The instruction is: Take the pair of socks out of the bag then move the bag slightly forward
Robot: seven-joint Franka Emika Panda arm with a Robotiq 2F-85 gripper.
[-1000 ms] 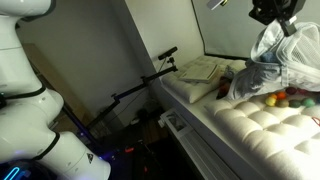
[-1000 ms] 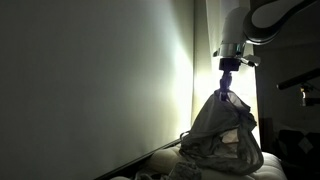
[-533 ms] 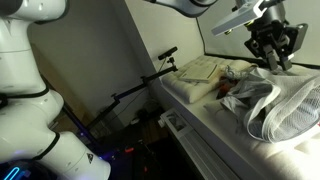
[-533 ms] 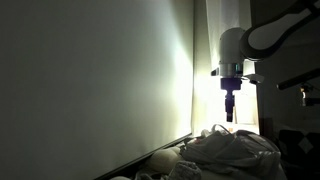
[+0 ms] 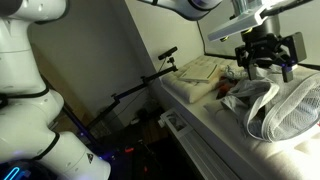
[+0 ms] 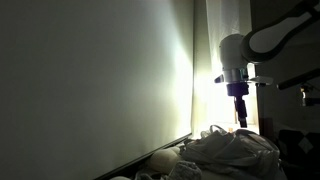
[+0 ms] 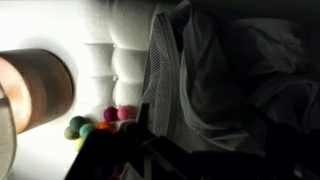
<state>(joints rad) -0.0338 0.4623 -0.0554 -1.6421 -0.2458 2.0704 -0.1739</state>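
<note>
The bag [image 5: 282,108], a white see-through mesh sack, lies slumped on its side on the tufted white bench [image 5: 225,125]. My gripper [image 5: 268,58] hangs just above it, jaws spread wide and open with nothing between them. In an exterior view the gripper [image 6: 240,118] stands a short way over the crumpled bag [image 6: 230,155], not touching it. The wrist view shows mesh folds of the bag [image 7: 190,75] right under the dark jaws. The pair of socks is hidden; I cannot pick it out in any view.
Cream folded cloths [image 5: 200,70] lie at the bench's far end. A red-orange item [image 5: 231,93] sits by the bag's mouth. Small coloured balls [image 7: 100,122] rest on the cushion beside a brown round object [image 7: 35,90]. A dark stand [image 5: 140,90] is beside the bench.
A second ago my gripper was shut on the bag, holding it up. The bag has dropped onto the bench, and the jaws have opened and come lower above it.
</note>
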